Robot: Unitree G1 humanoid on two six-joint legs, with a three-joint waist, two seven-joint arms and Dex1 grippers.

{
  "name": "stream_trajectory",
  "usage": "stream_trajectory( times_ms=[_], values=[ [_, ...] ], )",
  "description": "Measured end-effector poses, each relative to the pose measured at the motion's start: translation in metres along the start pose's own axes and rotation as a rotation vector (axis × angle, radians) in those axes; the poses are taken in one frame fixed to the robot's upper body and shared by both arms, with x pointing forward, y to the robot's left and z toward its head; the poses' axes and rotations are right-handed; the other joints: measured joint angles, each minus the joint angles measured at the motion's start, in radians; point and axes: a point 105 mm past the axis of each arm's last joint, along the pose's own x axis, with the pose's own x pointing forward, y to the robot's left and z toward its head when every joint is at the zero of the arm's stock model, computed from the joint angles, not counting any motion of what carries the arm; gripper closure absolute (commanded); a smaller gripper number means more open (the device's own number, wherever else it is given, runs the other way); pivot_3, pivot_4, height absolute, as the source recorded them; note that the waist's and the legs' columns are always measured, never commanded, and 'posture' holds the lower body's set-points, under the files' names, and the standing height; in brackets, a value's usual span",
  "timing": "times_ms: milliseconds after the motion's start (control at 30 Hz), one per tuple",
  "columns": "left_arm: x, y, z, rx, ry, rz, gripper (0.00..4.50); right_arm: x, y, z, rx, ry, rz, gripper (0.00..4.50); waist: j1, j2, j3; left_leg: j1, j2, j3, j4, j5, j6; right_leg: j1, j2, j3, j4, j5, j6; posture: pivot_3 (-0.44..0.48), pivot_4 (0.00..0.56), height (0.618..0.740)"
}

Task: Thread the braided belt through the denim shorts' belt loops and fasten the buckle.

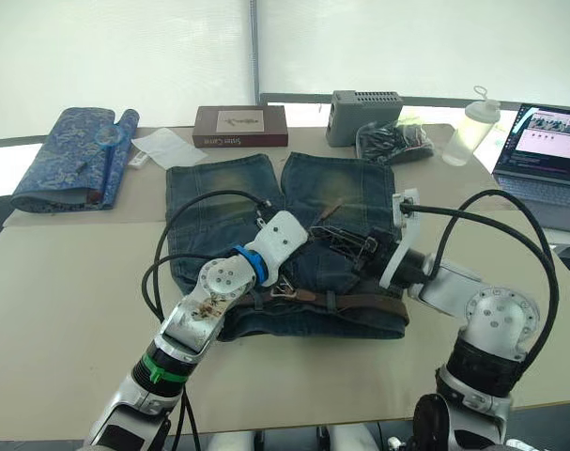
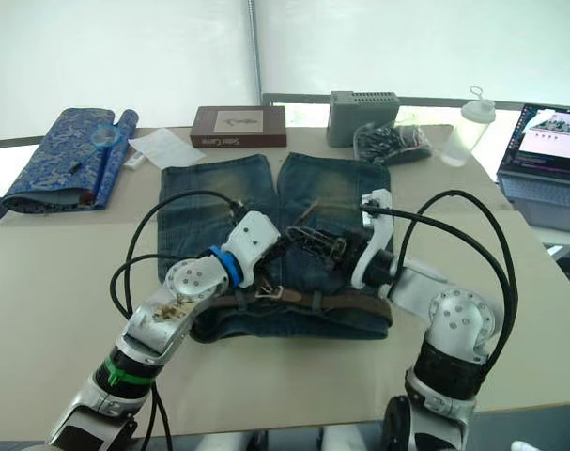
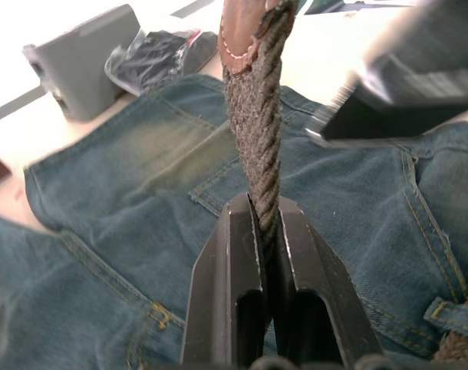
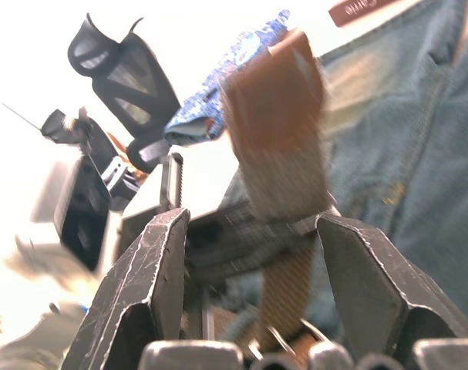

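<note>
Lying flat on the desk [image 1: 69, 310], the denim shorts [image 1: 209, 202] carry the braided belt [image 1: 360, 303] along their waistband. The left pincer [image 3: 266, 231] is clenched on the belt's free end, while the right pincer [image 4: 253, 254] stands released around that same brown strap.

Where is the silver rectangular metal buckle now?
In the left eye view, the buckle lies on the denim shorts' waistband, just beside the left gripper's wrist.
</note>
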Motion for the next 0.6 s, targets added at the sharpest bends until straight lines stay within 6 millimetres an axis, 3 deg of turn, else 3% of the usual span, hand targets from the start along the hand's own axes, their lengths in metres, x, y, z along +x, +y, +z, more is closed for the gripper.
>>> stream_trajectory(
  times_ms=[267,367,567,600],
  values=[
    [0.001,-0.001,-0.002,0.135,0.0,-0.008,4.5,0.01,-0.006,0.002,0.025,-0.001,-0.089,1.59,0.0,0.0,0.0,0.0,0.0,0.0,0.0,0.0,0.0,0.0,0.0,0.0,0.0,0.0,0.0,0.0,0.15,0.74],
    [0.002,-0.003,0.0,0.176,-0.008,-0.019,4.5,0.011,-0.011,0.001,0.037,0.007,-0.122,2.38,-0.001,0.0,0.0,0.0,0.0,0.001,0.0,0.0,0.0,0.0,0.0,0.0,0.0,0.0,0.0,0.0,0.15,0.74],
    [0.002,0.002,-0.005,0.262,0.007,-0.002,4.5,0.011,-0.012,-0.004,0.028,0.046,-0.147,4.44,-0.006,0.0,0.0,0.0,0.0,0.001,0.0,0.0,0.0,0.0,0.0,0.0,0.001,0.0,0.0,0.0,0.15,0.74],
    [0.002,0.003,-0.005,0.27,0.007,0.0,4.5,0.011,-0.012,-0.004,0.029,0.048,-0.149,4.44,-0.006,0.0,0.0,0.0,0.0,0.001,0.0,0.0,0.0,0.0,0.0,0.0,0.001,0.0,0.0,0.0,0.15,0.74]
  ],
)
